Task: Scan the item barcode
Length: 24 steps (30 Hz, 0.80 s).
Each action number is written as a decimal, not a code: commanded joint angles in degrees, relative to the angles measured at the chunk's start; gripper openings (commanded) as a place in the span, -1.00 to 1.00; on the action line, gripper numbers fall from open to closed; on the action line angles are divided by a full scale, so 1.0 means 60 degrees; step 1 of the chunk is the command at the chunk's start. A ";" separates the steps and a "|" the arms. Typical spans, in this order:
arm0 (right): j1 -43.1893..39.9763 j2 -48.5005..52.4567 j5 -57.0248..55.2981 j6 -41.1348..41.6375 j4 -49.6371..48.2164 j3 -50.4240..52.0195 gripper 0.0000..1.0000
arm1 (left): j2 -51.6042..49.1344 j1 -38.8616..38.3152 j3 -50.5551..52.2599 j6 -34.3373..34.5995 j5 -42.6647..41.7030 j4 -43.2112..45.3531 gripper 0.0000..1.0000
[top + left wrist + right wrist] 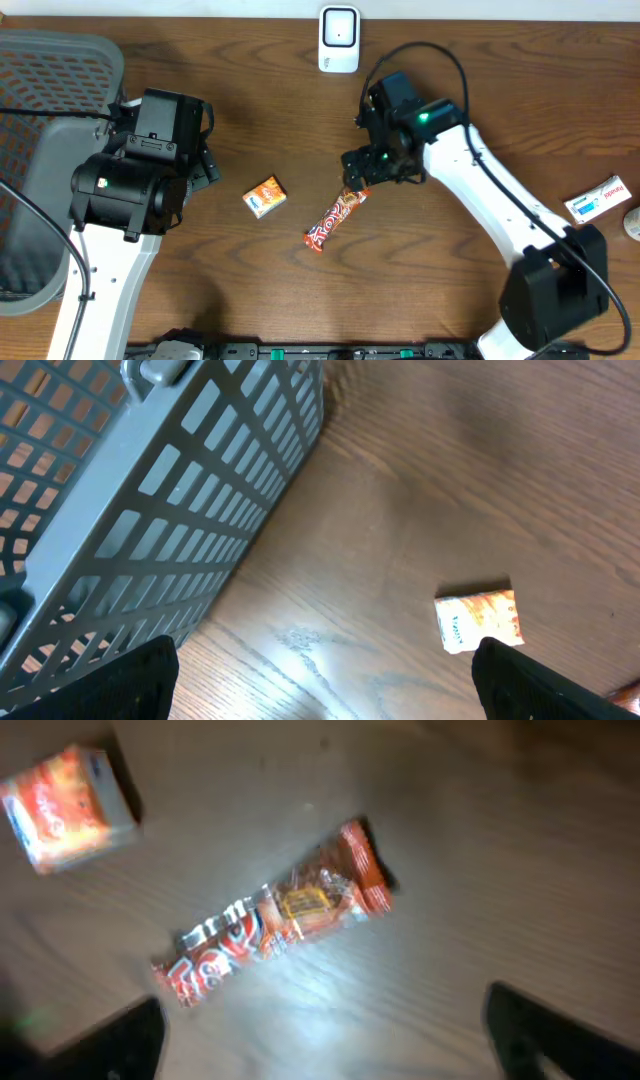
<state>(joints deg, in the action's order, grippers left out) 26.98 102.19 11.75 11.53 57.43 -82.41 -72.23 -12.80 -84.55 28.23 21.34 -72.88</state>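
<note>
Our right gripper (356,180) hovered wide open and empty over the candy bar (335,220), probably to carry it to the far scanner (339,38); our left gripper (320,685) gaped empty too.

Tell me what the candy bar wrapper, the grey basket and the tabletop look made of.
Candy bar wrapper: probably thin glossy plastic film; it crinkles and throws glare.
Grey basket: moulded matte plastic, judging by its even lattice of slots.
Tabletop: wood or wood-look laminate, semi-gloss. Grain lines and a soft light reflection show, but I can't tell which it is.
</note>
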 commanded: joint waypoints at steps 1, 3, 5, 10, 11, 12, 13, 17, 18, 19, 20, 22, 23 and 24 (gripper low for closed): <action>0.0073 0.0565 0.0521 0.2980 -0.0565 0.0940 0.63 | -0.0018 0.0051 0.0004 -0.0091 0.0127 0.0000 0.88; 0.0091 0.0834 0.0477 0.4266 -0.0492 0.1024 0.46 | -0.0018 0.0051 0.0004 -0.0087 0.0127 0.0000 0.88; 0.0113 0.1013 0.0393 0.5096 -0.0550 0.1020 0.47 | -0.0018 0.0051 0.0004 -0.0091 0.0127 0.0000 0.89; 0.0168 0.1344 0.0222 0.6958 -0.0882 0.1020 0.68 | -0.0018 0.0051 0.0004 -0.0091 0.0127 0.0004 0.88; 0.0186 0.1424 0.0226 0.7224 -0.0947 0.1020 0.69 | -0.0018 0.0051 0.0004 -0.0087 0.0127 0.0000 0.88; 0.0215 0.1537 0.0229 0.7468 -0.1035 0.1020 0.70 | -0.0018 0.0051 0.0004 -0.0091 0.0127 0.0000 0.88; 0.0372 0.1858 0.0237 0.7938 -0.1264 0.1020 0.70 | -0.0018 0.0051 0.0004 -0.0091 0.0127 0.0004 0.88; 0.0663 0.2466 0.0503 0.8302 -0.1690 0.1020 0.72 | -0.0018 0.0051 0.0004 -0.0091 0.0127 0.0004 0.89; 0.0805 0.2787 0.0605 0.8448 -0.1894 0.1020 0.68 | -0.0018 0.0051 0.0004 -0.0091 0.0127 0.0004 0.88; 0.0867 0.2943 0.0601 0.8473 -0.1934 0.1020 0.56 | -0.0018 0.0051 0.0004 -0.0091 0.0127 0.0004 0.88; 0.0918 0.3056 0.0583 0.8484 -0.1927 0.1020 0.23 | -0.0018 0.0051 0.0004 -0.0087 0.0127 0.0000 0.88; 0.0987 0.3257 0.0273 0.8513 -0.1840 0.1020 -0.88 | -0.0018 0.0051 0.0004 -0.0091 0.0127 0.0004 0.89; 0.0987 0.3271 0.0095 0.8513 -0.1785 0.1020 -0.98 | -0.0018 0.0051 0.0004 -0.0091 0.0127 0.0000 0.89; 0.0984 0.3264 -0.0164 0.8506 -0.1716 0.1009 -0.98 | -0.0018 0.0051 0.0004 -0.0091 0.0127 0.0000 0.88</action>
<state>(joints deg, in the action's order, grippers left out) 32.27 117.32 15.40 61.01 46.81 -77.76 -72.23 -12.80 -84.55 28.25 21.34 -72.86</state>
